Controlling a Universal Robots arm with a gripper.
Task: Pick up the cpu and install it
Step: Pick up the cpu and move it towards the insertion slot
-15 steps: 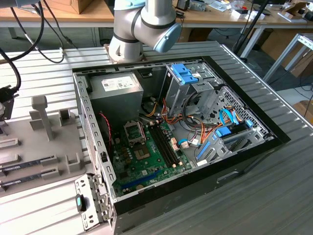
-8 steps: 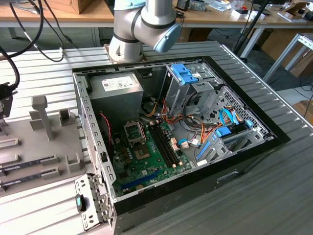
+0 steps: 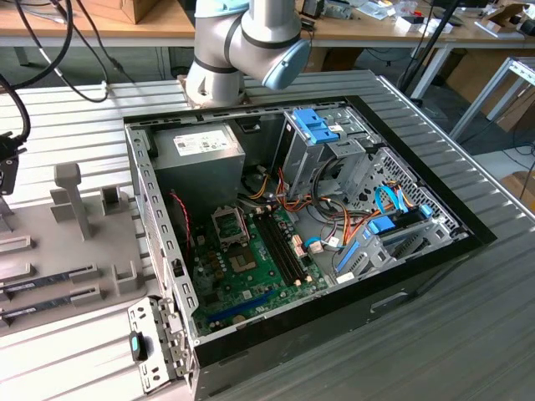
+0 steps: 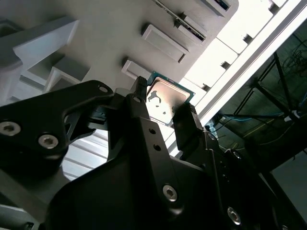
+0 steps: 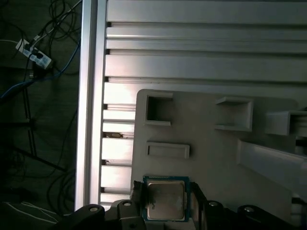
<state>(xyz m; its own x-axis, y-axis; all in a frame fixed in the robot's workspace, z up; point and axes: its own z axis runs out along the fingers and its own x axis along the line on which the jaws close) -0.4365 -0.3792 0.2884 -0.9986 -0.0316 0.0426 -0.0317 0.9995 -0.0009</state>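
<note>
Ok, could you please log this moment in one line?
end effector: shut on cpu | location: at grey parts tray | install: pending

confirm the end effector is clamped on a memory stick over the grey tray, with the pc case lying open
Not a memory stick: both wrist views show the end effector clamped on the cpu, a small square silvery chip, over the grey tray. The pc case does lie open in the exterior view.

The cpu (image 5: 165, 200) has a dull silvery top with a thin teal-green rim. The gripper (image 4: 162, 108) at the cpu's sides is matt black. Beside the cpu, the fixture plate (image 5: 216, 143) is plain pale grey. Past the cpu, the table (image 5: 192, 67) shows silver ribbed stripes.
</note>
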